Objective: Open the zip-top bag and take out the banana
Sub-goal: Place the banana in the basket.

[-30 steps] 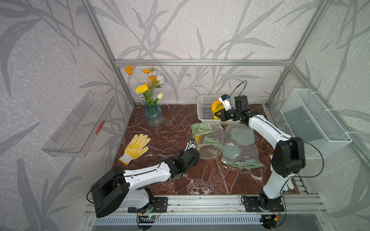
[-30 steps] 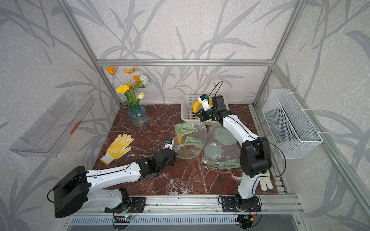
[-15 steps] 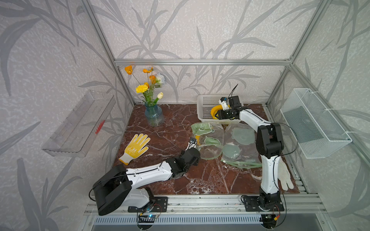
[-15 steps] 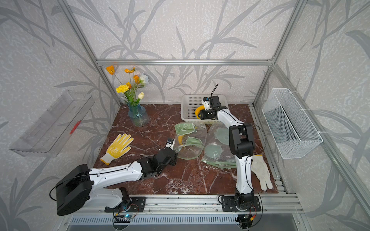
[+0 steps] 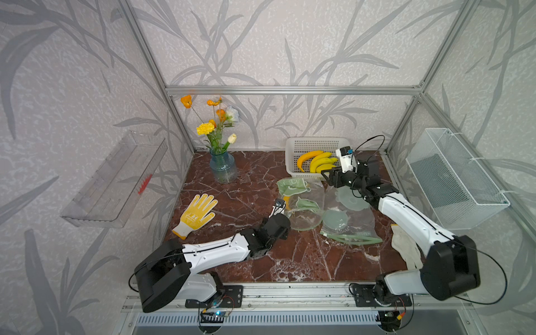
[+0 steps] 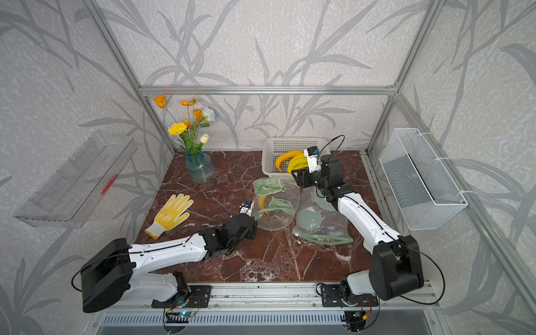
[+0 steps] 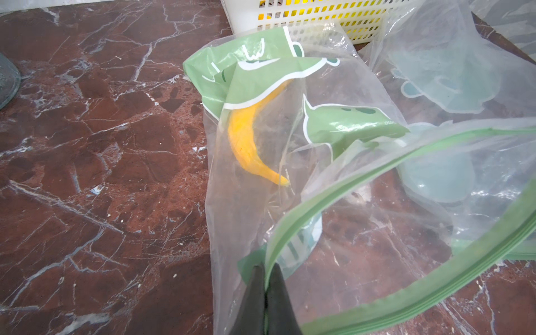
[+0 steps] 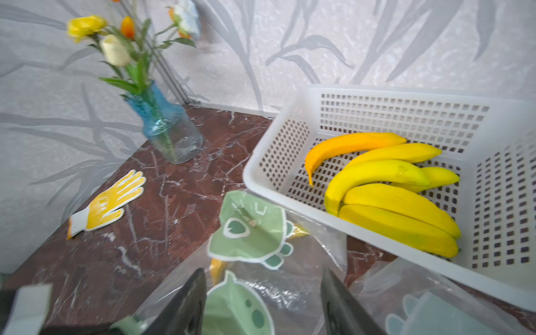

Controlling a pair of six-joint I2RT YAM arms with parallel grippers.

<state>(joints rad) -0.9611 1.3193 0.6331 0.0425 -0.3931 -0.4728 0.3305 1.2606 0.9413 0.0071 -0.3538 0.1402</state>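
Left fingers (image 7: 254, 291) pinched shut on zip-top bag (image 7: 246, 208) rim, mouth gaping; banana (image 7: 246, 136) lies lengthwise ahead of them, tip mouthward; right fingers (image 8: 185, 304) wide, empty, above bag's far end.

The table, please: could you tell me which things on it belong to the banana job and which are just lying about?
Job: bag pinched by the left gripper; banana inside it; open right gripper; white basket of bananas, probably the drop-off.
Lying about: second bag, yellow glove, white glove, vase of flowers.
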